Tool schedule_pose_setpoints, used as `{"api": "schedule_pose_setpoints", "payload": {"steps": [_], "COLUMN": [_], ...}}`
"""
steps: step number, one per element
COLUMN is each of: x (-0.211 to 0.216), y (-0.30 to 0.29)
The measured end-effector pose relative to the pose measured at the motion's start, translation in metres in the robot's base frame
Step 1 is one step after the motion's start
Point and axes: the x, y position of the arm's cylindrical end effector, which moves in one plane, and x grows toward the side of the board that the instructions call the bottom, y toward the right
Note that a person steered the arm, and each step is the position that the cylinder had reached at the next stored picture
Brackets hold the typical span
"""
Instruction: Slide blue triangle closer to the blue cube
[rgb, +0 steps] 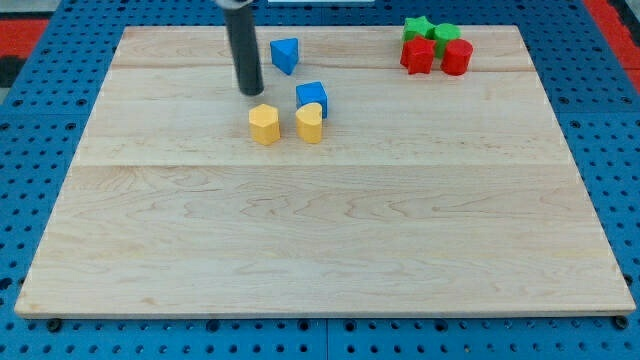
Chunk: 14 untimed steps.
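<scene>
Blue triangle (285, 54) sits just right of my tip (251, 92), blue cube (312, 97) below-right; no jaws visible.

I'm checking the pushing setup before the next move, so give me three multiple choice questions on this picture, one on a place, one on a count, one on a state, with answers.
1. Where is the blue triangle relative to the blue cube?
A. toward the view's top and left
B. toward the view's bottom
C. far to the view's right

2. How many yellow blocks are on the board?
A. one
B. two
C. four

3. Is my tip touching the blue triangle?
A. yes, pressed against it
B. no, a gap shows
C. it is hidden

Answers: 1 A, the triangle sits higher and left. 2 B, two yellow blocks lie side by side. 3 B, bare wood separates them.
</scene>
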Motion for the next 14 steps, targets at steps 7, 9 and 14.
{"api": "schedule_pose_setpoints", "payload": {"steps": [7,9,14], "x": [-0.022,0.011,0.009], "y": [-0.016,-0.041,-0.002]}}
